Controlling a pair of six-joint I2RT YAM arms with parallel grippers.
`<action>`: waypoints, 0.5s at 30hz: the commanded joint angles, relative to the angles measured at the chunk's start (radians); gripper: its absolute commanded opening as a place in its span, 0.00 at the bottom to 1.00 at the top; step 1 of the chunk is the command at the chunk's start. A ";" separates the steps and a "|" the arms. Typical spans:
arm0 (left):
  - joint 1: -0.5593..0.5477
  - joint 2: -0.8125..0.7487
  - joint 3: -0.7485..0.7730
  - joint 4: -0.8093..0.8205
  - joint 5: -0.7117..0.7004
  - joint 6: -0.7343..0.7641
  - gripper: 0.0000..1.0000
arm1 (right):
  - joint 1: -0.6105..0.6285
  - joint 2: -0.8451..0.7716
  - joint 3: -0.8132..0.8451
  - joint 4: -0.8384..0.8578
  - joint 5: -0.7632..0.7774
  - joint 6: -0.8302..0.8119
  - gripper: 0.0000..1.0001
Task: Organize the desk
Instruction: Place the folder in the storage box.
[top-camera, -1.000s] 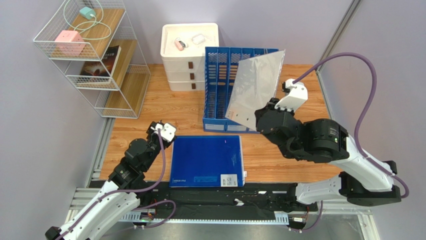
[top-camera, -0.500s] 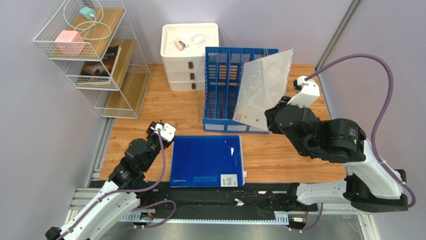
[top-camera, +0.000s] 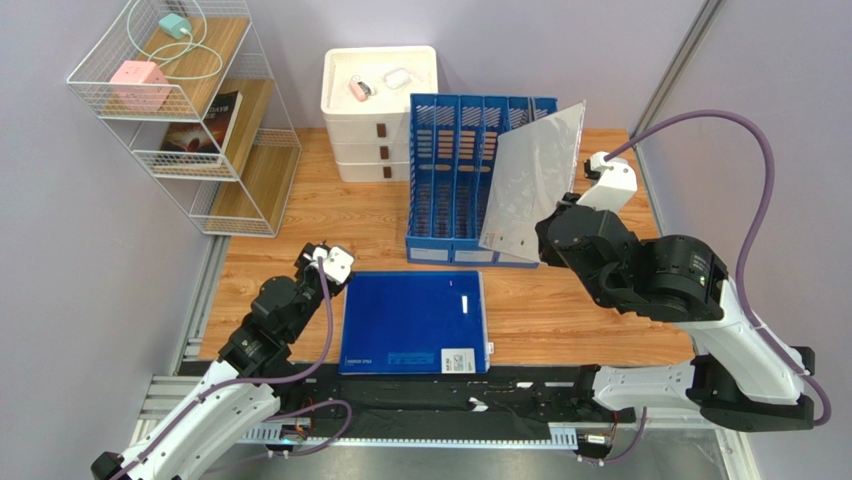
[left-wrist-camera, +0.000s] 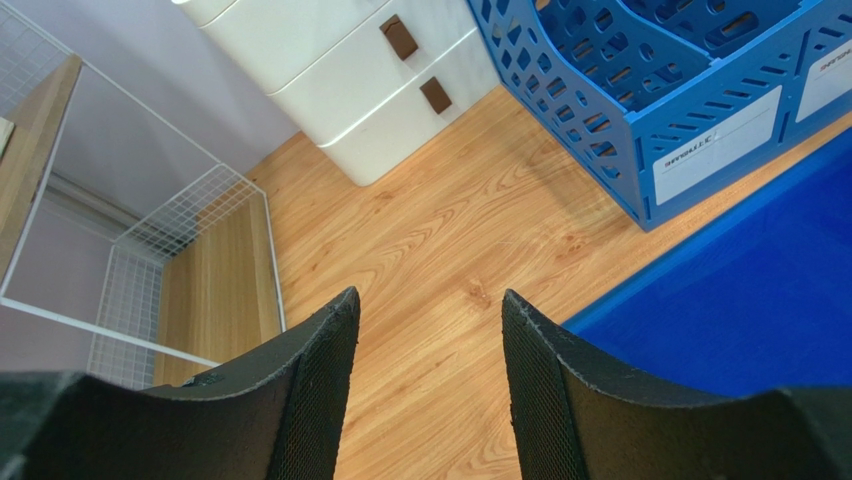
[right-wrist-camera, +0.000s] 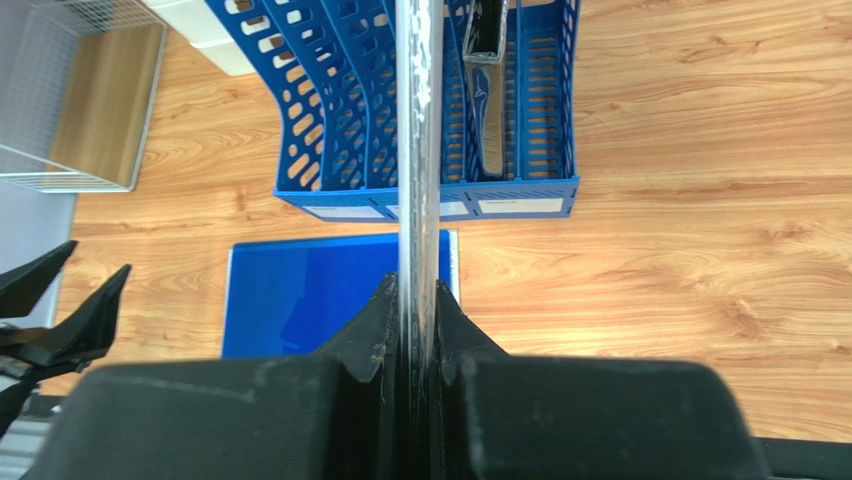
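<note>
**A:** What sits closest to the arms?

**B:** The left jaws hang about half open over the near left of the counter (top-camera: 375, 215) and hold nothing. In the left wrist view, bare wood shows between them. Just to their right a blue folder (top-camera: 415, 320) lies flat at the near edge.

**A:** And the right arm?

**B:** The right jaws are pinched tight on the lower edge of a clear plastic sleeve (top-camera: 530, 180), which is held up off the wood and seen edge-on by its wrist camera. Beyond it stands the blue file rack (top-camera: 445, 170), with a dark upright file (right-wrist-camera: 487, 90) in one right-hand slot. Farther back is a white drawer unit (top-camera: 378, 125), and at the far left a white wire shelf (top-camera: 175, 110).

**A:** How will these things handle?

**B:** The counter is a big, rigid wood slab filling the middle of the scene. I'd judge it's nothing to grasp, just the surface to work on. The sleeve looks thin, light and slick. Gripped by one edge, its free top will likely sway or bow, so it needs a slow, straight drop into a slot. I can't tell which slot it lines up with. The folder looks stiffer and broader, and I'd take it by a side edge.

**A:** Anything changed over the last second?

**B:** The sleeve has swung right and turned more edge-on to the overhead camera, and the right arm has shifted outward with it. The left arm and the folder haven't moved.
</note>
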 joint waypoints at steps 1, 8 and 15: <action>0.005 -0.008 -0.003 0.022 0.005 -0.016 0.60 | -0.018 0.045 0.027 -0.260 0.054 -0.055 0.00; 0.005 -0.025 -0.004 0.015 0.010 -0.015 0.60 | -0.038 0.151 0.110 -0.260 0.056 -0.119 0.00; 0.005 -0.036 -0.006 0.006 0.013 -0.013 0.60 | -0.122 0.262 0.237 -0.237 0.036 -0.237 0.00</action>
